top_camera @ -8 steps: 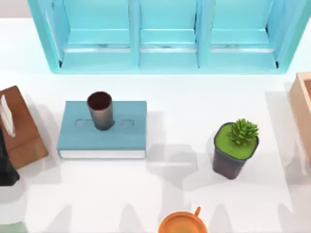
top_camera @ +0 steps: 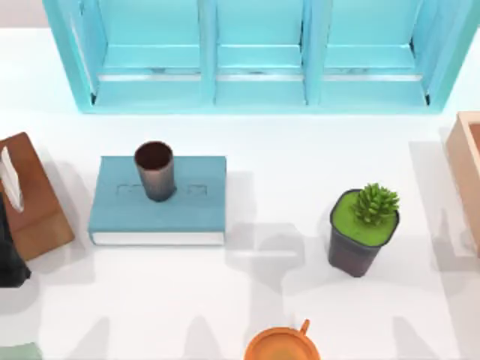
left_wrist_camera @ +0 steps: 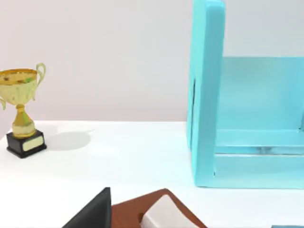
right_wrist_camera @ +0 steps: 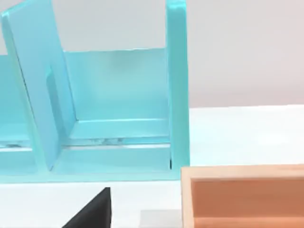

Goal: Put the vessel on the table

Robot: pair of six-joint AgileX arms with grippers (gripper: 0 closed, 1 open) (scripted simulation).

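On top of the teal book (top_camera: pixel 157 199), upright near its far edge, stands the vessel (top_camera: pixel 155 171), copper-brown, ribbed, dark inside. Book lies flat on the white surface (top_camera: pixel 277 157), left of centre. Brown tissue box (top_camera: pixel 30 196) sits just left of the book, apart from it, white tissue poking out; same box shows low in the left wrist view (left_wrist_camera: pixel 156 213). Dark grey pot with green succulent (top_camera: pixel 363 229) stands well right of the book. Orange handled cup (top_camera: pixel 282 343) sits at the near edge, between book and pot. Light blue shelf unit (top_camera: pixel 255 56) runs along the far side, three open bays; also seen from both wrists (left_wrist_camera: pixel 247 118) (right_wrist_camera: pixel 104 109). Wooden box (top_camera: pixel 469 172) at right edge, close in the right wrist view (right_wrist_camera: pixel 242 197). Gold trophy on black base (left_wrist_camera: pixel 21 114) stands on the surface away from the shelf. Left arm (top_camera: pixel 9 255) is a dark shape at the left edge beside the tissue box; jaws state cannot tell. Right jaws state cannot tell either.
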